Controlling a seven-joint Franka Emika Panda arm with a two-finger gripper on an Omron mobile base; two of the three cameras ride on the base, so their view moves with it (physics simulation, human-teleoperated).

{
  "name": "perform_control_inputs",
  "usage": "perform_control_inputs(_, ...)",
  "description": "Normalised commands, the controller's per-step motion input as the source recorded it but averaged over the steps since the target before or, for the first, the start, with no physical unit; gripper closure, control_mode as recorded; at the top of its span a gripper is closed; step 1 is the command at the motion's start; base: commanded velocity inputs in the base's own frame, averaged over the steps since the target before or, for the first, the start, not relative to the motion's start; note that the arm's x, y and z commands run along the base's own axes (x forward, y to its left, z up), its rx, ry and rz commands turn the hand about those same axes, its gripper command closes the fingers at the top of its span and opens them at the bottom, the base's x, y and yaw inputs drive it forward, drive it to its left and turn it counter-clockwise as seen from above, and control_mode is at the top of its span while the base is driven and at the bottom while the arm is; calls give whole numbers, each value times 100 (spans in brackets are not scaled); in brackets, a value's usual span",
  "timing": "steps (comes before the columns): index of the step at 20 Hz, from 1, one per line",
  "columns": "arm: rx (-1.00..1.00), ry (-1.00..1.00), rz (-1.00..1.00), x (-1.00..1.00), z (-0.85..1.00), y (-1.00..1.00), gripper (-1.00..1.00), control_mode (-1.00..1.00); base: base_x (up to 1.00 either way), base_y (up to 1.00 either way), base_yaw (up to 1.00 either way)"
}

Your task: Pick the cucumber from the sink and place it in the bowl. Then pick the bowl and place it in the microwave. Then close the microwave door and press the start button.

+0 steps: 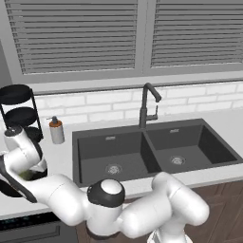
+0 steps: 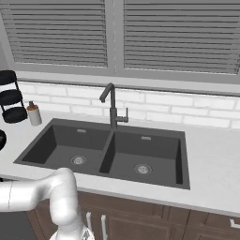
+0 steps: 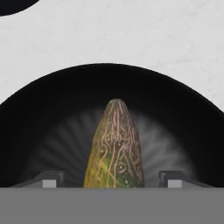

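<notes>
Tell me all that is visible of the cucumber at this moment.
The cucumber is a stubby, tapered piece, yellow-green with pale, vein-like lines on a rough-looking skin. In the hand view it lies over the inside of the black bowl, its narrow tip pointing away from the camera. The gripper stands open, its fingertips clear of both sides.

Kitchen interior. A pale speckled counter (image 2: 215, 168) runs the width of the room, with dark wood cabinets (image 2: 154, 218) beneath its front edge. Behind it, a white brick backsplash (image 2: 187, 110) rises to a grey sill. Two windows (image 1: 80, 33) with closed grey slatted blinds, split by a grey upright, fill the wall above. A black three-tier rack (image 1: 20, 111) and a soap bottle (image 1: 56, 130) stand near the counter's back left corner. Lighting is even.
</notes>
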Motion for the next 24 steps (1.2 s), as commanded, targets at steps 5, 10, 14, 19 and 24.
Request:
perform_control_inputs(5,0,0,0,1,6,-1,-100,-100,0,0,0)
perform_control_inputs(10,1,0,0,-19,23,-26,-100,-100,0,0,0)
perform_control_inputs(14,7,0,0,-35,2,-57,-100,-100,0,0,0)
perform_control_inputs(19,14,0,1,-49,-9,-76,-100,-100,0,0,0)
perform_control_inputs(24,11,0,1,-16,-21,-35,-100,-100,0,0,0)
